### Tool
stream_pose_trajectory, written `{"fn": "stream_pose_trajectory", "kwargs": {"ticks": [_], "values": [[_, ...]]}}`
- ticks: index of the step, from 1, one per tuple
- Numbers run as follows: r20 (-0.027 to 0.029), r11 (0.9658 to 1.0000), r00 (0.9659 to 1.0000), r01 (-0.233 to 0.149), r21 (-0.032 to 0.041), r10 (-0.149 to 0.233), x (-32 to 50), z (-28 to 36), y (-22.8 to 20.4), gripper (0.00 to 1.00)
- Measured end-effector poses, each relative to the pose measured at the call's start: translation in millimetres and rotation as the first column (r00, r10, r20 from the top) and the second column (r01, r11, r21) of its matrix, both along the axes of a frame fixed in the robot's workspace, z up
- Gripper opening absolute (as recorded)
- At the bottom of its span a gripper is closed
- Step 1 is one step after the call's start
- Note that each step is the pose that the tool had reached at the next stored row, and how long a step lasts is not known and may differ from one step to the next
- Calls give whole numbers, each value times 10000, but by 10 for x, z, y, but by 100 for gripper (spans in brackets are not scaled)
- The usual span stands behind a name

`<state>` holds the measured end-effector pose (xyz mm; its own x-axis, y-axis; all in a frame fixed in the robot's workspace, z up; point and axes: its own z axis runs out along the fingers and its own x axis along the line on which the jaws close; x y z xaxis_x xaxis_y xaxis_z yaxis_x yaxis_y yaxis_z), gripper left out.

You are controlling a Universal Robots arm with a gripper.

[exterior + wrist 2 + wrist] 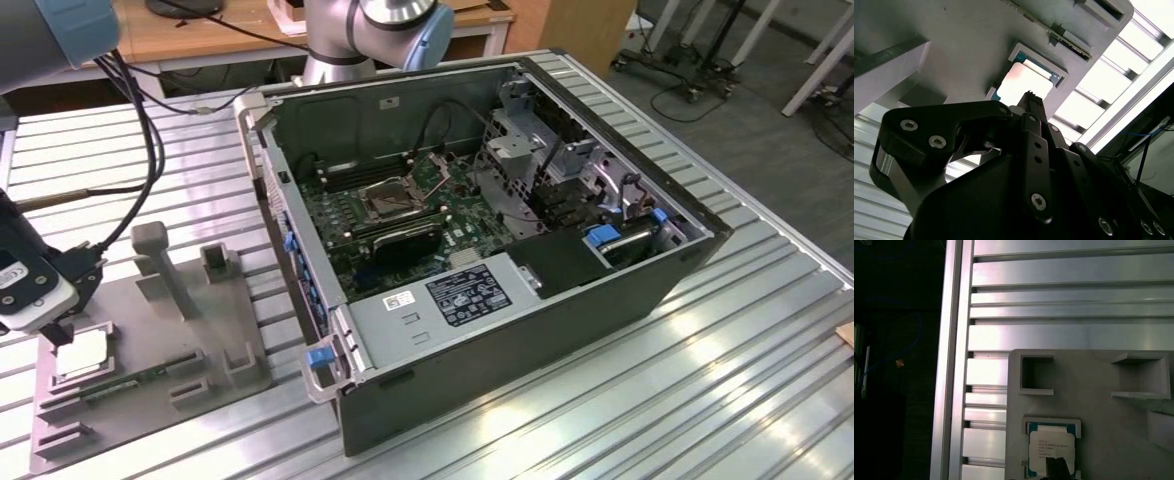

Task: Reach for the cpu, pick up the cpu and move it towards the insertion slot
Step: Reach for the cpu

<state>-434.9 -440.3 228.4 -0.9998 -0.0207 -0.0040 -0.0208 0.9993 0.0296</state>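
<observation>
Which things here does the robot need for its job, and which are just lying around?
For the job: the cpu in the grey holder, the gripper close above it, the insertion slot inside the computer case.
Just lying about: the green memory stick, the silver power box.

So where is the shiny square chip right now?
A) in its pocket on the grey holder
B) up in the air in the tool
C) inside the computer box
A: the cpu lies flat in its pocket on the grey holder, and the tool is just over it.
</observation>
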Motion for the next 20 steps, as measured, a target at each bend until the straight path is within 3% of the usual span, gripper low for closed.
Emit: {"fn": "stream_pose_trajectory", "kwargs": {"ticks": [20], "values": [[2, 10000, 10000, 0, 1, 0, 0, -86, 0, 10]]}}
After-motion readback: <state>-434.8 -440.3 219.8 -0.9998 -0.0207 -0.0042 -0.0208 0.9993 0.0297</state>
